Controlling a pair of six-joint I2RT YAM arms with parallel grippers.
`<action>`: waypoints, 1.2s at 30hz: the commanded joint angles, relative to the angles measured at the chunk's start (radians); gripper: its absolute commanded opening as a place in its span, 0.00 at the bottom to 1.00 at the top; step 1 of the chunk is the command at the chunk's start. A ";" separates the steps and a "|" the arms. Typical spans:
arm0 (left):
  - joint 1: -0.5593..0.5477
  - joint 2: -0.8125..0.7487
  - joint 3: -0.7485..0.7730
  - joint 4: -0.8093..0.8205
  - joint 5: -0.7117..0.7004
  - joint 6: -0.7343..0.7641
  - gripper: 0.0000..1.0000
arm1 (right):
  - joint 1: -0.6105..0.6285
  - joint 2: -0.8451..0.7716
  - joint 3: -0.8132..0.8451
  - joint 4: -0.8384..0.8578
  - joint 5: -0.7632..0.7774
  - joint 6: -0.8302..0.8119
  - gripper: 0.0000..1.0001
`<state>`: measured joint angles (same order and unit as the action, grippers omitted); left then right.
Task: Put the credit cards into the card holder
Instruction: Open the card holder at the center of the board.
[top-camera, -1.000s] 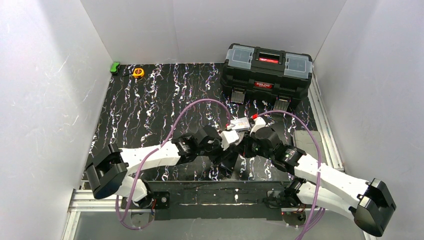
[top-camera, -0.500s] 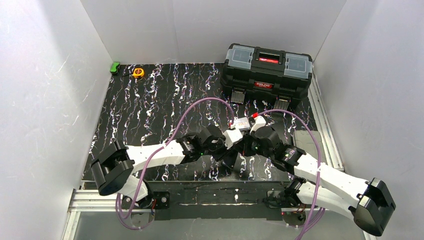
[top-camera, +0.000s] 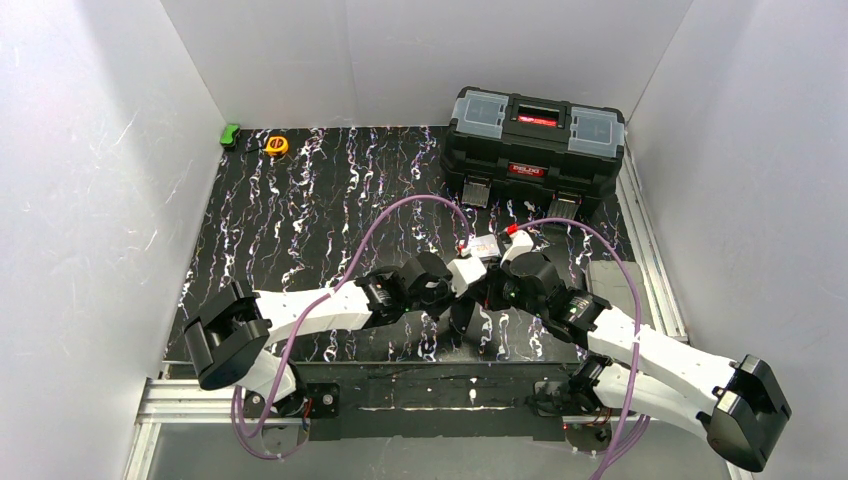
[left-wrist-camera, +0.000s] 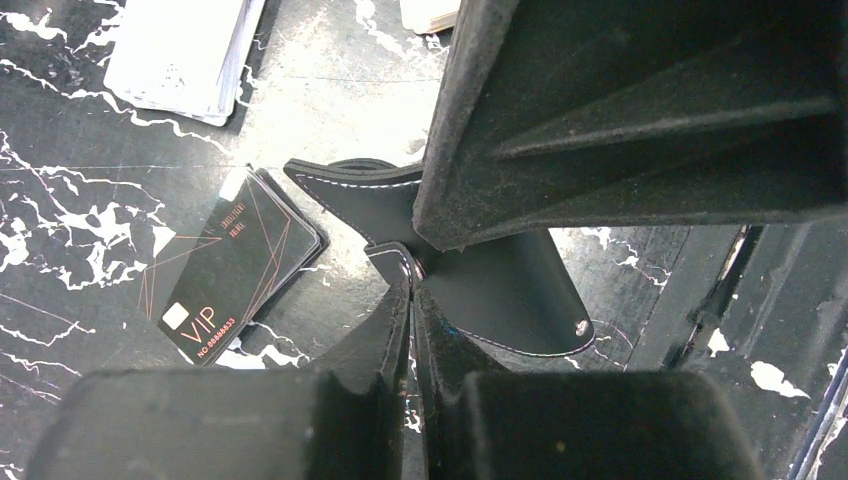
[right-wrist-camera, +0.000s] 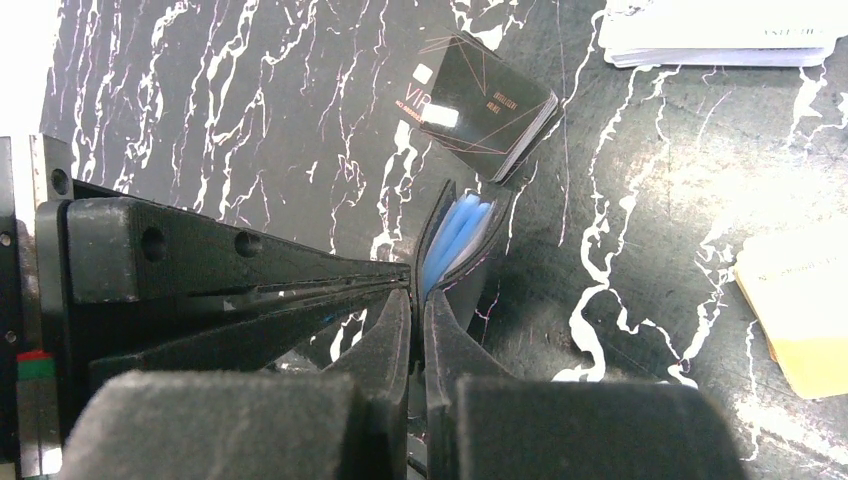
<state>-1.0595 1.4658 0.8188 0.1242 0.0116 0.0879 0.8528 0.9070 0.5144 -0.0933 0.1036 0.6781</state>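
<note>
The left gripper (left-wrist-camera: 412, 300) has just pinched shut on one flap of the card holder (left-wrist-camera: 505, 295), at the near middle. The right gripper (right-wrist-camera: 417, 310) clamps the other flap, so both now hold it, probably ready to spread it for the credit cards (left-wrist-camera: 235, 270) lying just beside.

Black stitched card holder (left-wrist-camera: 500, 290) up on edge, parted, blue sleeves showing, right of bench (top-camera: 300, 220) centre; black VIP cards (left-wrist-camera: 235, 270), white stack (left-wrist-camera: 185, 55), yellow stack (right-wrist-camera: 800, 310) lie flat nearby
</note>
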 joint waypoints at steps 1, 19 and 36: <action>0.011 -0.004 0.033 -0.010 -0.109 -0.010 0.03 | 0.020 -0.010 0.017 0.073 -0.063 0.035 0.01; 0.012 0.023 0.012 0.023 -0.083 -0.048 0.11 | 0.028 -0.013 0.012 0.084 -0.074 0.037 0.01; 0.073 -0.070 -0.029 -0.055 0.062 -0.029 0.00 | 0.028 -0.056 -0.063 0.095 -0.075 0.034 0.01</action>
<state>-1.0325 1.4670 0.8188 0.1070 0.0544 0.0402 0.8627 0.8948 0.4763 -0.0360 0.0937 0.6888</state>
